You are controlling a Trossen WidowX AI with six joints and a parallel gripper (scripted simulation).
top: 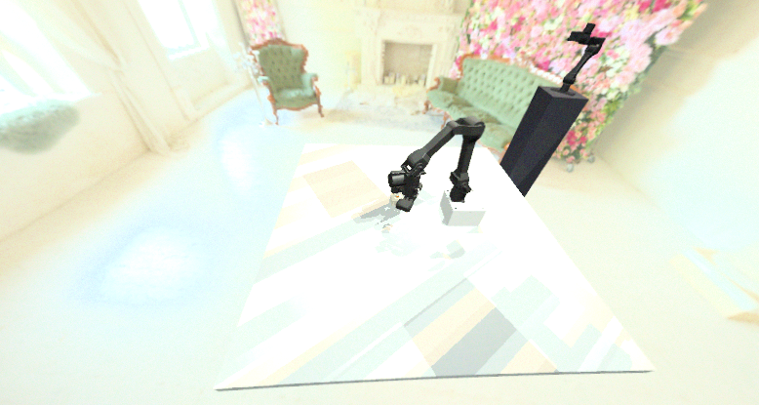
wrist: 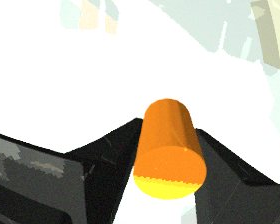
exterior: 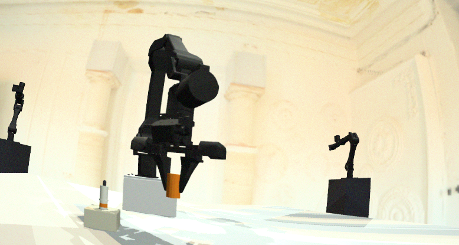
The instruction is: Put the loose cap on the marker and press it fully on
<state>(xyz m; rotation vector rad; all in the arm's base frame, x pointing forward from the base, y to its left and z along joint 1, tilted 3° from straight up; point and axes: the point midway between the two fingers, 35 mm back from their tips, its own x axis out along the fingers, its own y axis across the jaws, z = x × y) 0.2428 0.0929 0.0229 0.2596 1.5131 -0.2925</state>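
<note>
Pale plaster walls, a flower-covered wall (top: 573, 9) and a green tufted sofa (top: 488, 91) surround a white table (top: 339, 296) (exterior: 288, 230) patterned with pastel patches. Above it, the black arm (top: 467, 147) (exterior: 157, 92) rises from a light grey base block (top: 462, 217) (exterior: 141, 196) and bends over, its gripper (top: 406, 203) (exterior: 173, 191) (wrist: 167, 131) pointing down. Between its fingertips the gripper grasps an orange marker cap (exterior: 173, 186) (wrist: 170, 145), with one finger against each side; the cap stands roughly upright, its lower end reaching below the tips, raised off the table. In the exterior view, the beige holder block (exterior: 102, 218) (wrist: 268, 35) sits on the table to the left of the gripper, near it but apart. Upright in that block is the white marker (exterior: 103, 195), orange-banded low down, its dark tip bare and the cap well clear of it, off to the right.
</note>
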